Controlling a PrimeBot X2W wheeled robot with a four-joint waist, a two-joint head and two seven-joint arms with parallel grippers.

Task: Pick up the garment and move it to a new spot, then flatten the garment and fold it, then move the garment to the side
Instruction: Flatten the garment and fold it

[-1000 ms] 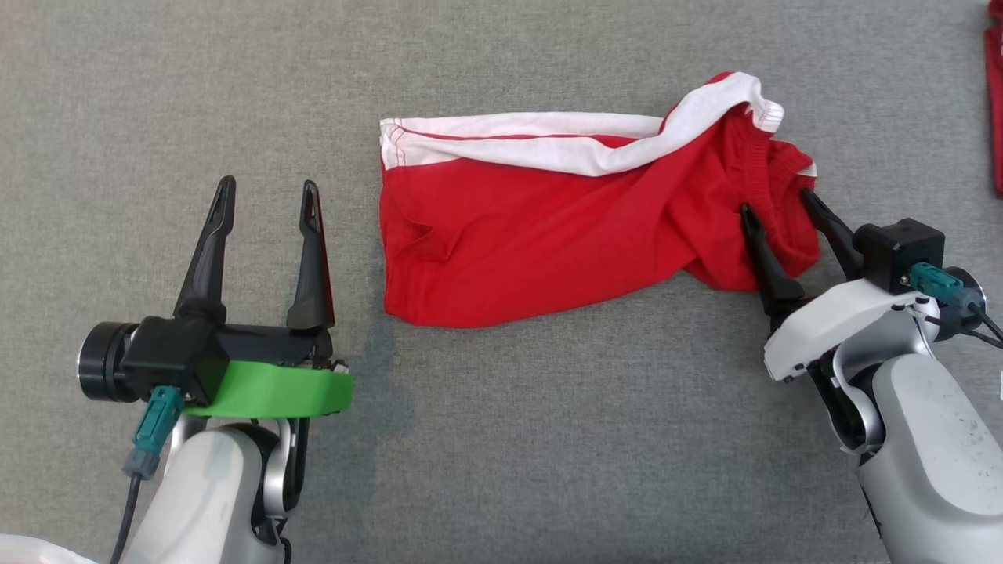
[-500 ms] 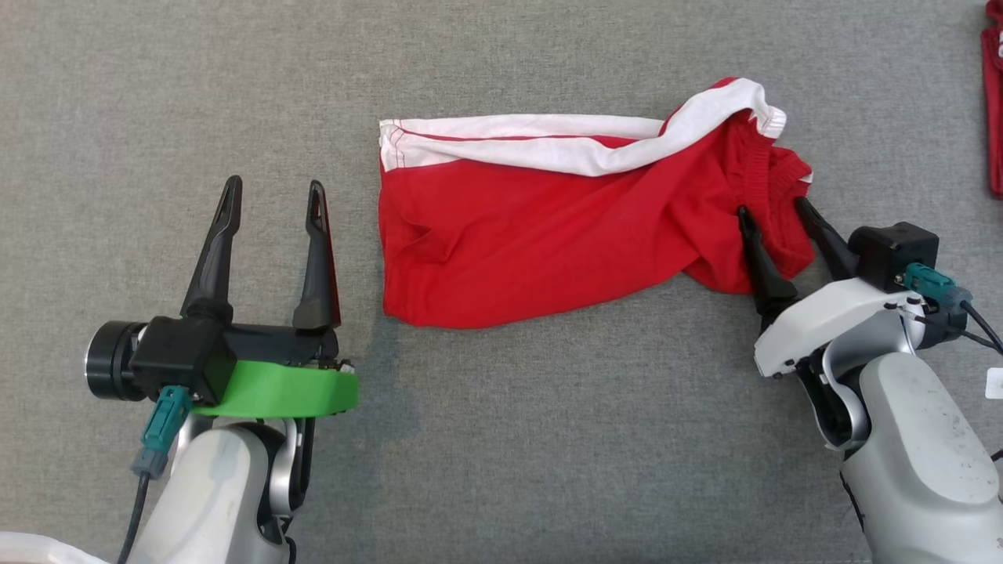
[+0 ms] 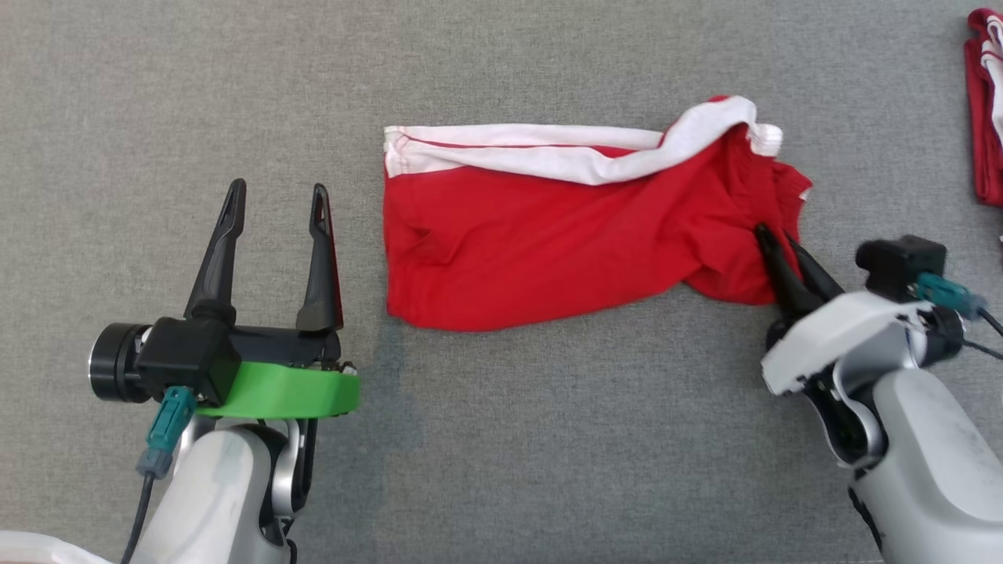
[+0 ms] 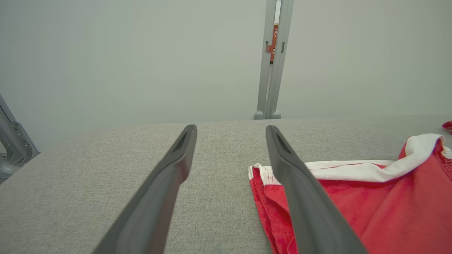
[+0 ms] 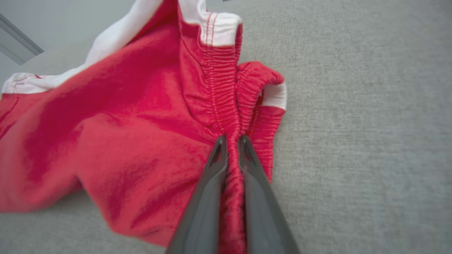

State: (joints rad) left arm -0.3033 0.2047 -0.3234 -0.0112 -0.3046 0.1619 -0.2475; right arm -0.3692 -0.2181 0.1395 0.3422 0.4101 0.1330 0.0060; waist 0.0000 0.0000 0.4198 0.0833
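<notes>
The garment (image 3: 548,235) is a pair of red shorts with a white stripe, lying rumpled on the grey cloth surface in the middle of the head view. My right gripper (image 3: 772,235) is shut on the gathered elastic waistband at the garment's right end. In the right wrist view the garment (image 5: 141,116) bunches between my right gripper (image 5: 231,139), both fingers pinching the ribbed band. My left gripper (image 3: 278,188) hovers open to the left of the garment, apart from it. In the left wrist view my left gripper (image 4: 229,128) frames bare surface, with the garment (image 4: 370,197) to its right.
Another red and white cloth (image 3: 986,110) lies at the far right edge of the grey surface (image 3: 548,439). A grey post (image 4: 273,60) stands past the surface's far edge before a pale wall.
My right gripper has gone from open around the garment's right end to shut on its waistband. The picture has shifted slightly. My left gripper stays open.
</notes>
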